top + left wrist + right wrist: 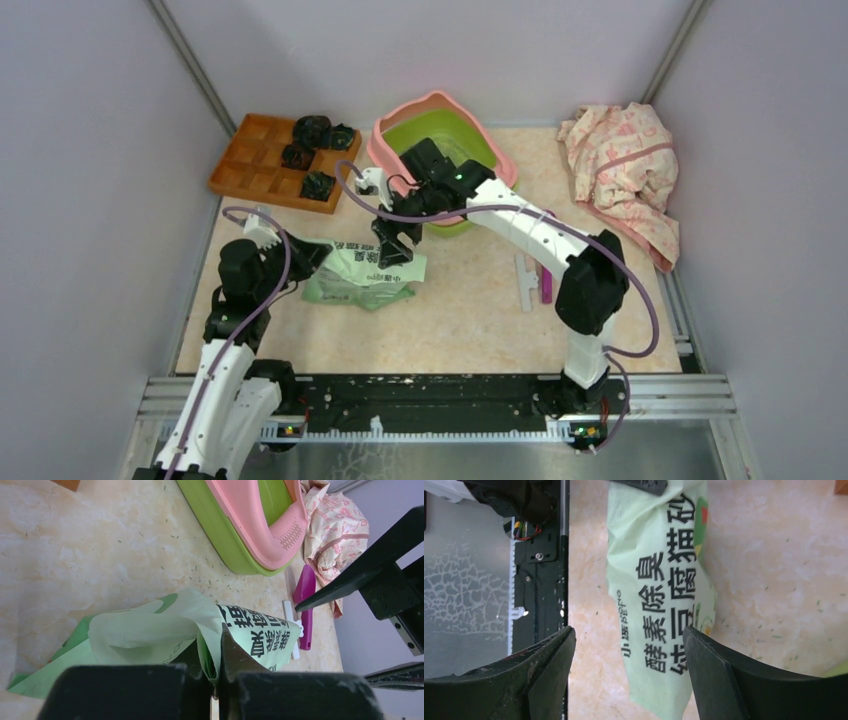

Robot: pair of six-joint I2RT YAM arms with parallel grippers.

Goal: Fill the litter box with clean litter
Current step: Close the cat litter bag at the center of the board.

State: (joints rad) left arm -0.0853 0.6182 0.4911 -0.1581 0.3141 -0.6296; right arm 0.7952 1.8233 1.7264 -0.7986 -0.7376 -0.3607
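A beige marbled tabletop (460,330) is carrying everything. The rounded plastic litter box (380,145), lime green basin with a pink rim, is sitting at the far middle of it, between an orange-brown compartmented wooden tray (250,165) on the left and a crumpled pink floral cloth (625,170) on the right; the right arm is reaching across the box's near edge, hiding part of the basin. Several crumpled black objects (312,130) are sitting in the tray's right-hand compartments. A pale green printed plastic bag (360,280) is crumpled, its left end lifted off the table, near the box's front; the left gripper (218,665) is pinching a fold at the bag's left end, its jaws pressed together on the plastic; the right gripper (629,645) is hanging over the bag's other end with its jaws spread wide apart, holding nothing. A magenta plastic scoop (306,595) is lying to the right of the bag. The litter (209,582), small dark grey-green granules, is lying thinly scattered on the tabletop beside the box; whether any is lying inside the basin I cannot tell.
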